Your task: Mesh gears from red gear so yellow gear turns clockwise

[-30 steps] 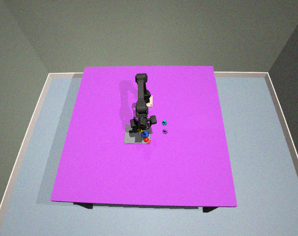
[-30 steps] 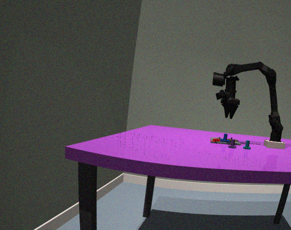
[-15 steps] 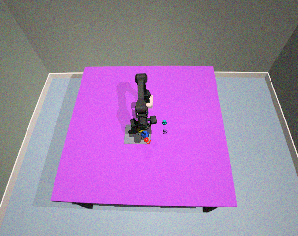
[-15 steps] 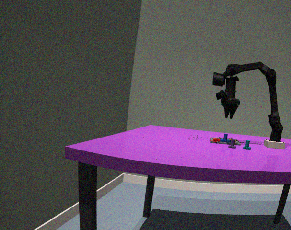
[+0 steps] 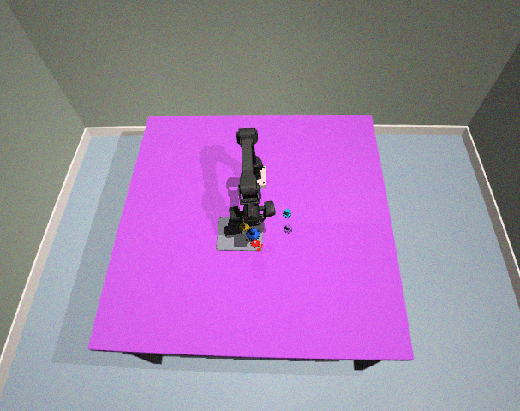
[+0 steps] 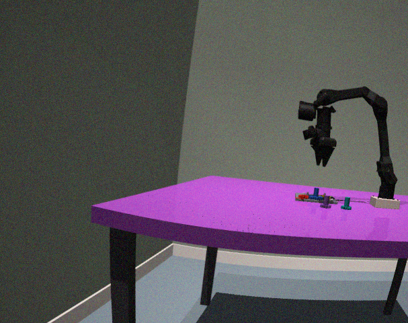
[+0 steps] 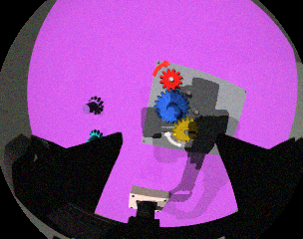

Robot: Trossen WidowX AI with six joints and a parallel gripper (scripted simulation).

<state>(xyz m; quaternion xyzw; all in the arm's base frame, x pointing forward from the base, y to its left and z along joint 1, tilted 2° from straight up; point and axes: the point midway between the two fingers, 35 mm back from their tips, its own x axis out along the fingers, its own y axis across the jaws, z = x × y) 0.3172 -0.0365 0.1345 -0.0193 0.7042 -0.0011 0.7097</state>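
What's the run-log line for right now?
fingers: open, above board | blue gear: on board between red and yellow gears | purple, teal gears: on table

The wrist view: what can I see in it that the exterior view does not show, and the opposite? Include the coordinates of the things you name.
Only the wrist view shows the white curved arrow (image 7: 172, 139) beside the yellow gear (image 7: 184, 129) and the full round outline of the red toothed gear (image 7: 170, 79).

Only the exterior view shows the dark table legs (image 6: 123, 274) and the open black gripper (image 6: 320, 164) hanging above the board from the side.

Both show the big blue gear (image 7: 171, 106) (image 6: 315, 196) on the grey board, and the loose purple gear (image 7: 96, 106) (image 6: 325, 205) and teal gear (image 7: 95, 135) (image 6: 345, 207) on the table.
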